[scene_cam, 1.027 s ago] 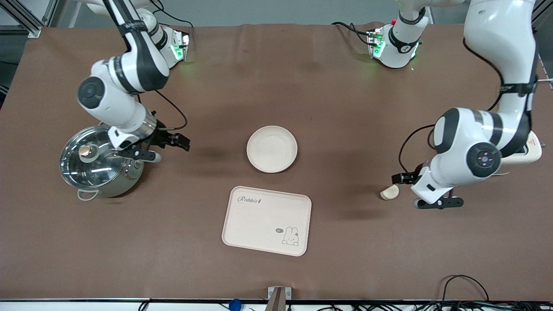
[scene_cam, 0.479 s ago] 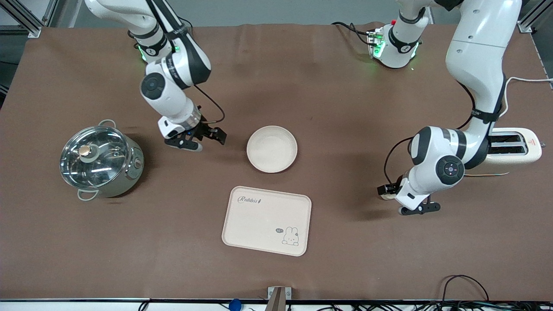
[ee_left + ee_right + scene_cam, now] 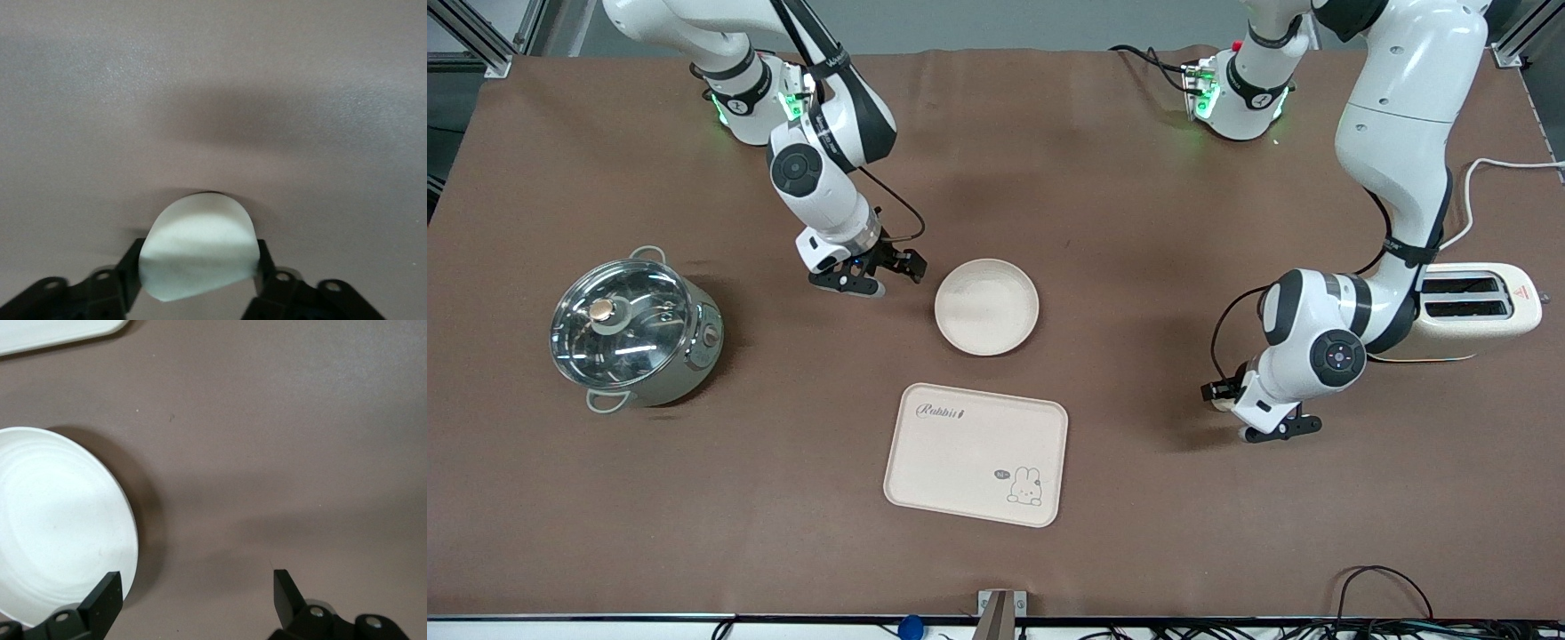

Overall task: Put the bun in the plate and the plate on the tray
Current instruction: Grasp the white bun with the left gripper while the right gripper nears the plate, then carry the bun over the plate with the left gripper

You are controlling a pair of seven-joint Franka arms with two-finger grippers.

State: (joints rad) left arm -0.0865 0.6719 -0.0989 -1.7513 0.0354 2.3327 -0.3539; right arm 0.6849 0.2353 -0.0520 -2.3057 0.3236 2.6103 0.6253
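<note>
The bun (image 3: 199,243), a cream-white half-moon lump, lies on the brown table toward the left arm's end. My left gripper (image 3: 199,263) is low over it, its fingers (image 3: 131,277) closing in from both sides. In the front view the left gripper (image 3: 1247,409) hides nearly all of the bun (image 3: 1219,405). The round cream plate (image 3: 986,307) sits empty mid-table. My right gripper (image 3: 876,276) is open and empty just beside the plate, toward the right arm's end; the plate's rim (image 3: 127,520) shows by one finger. The Rabbit tray (image 3: 976,453) lies empty, nearer the front camera than the plate.
A steel pot with a glass lid (image 3: 636,329) stands toward the right arm's end. A cream toaster (image 3: 1480,311) with a white cable stands beside the left arm's elbow. A corner of the tray (image 3: 53,333) shows in the right wrist view.
My right gripper has swung from the pot across to the plate's edge. My left gripper has come down over the bun, which now sits between its fingers.
</note>
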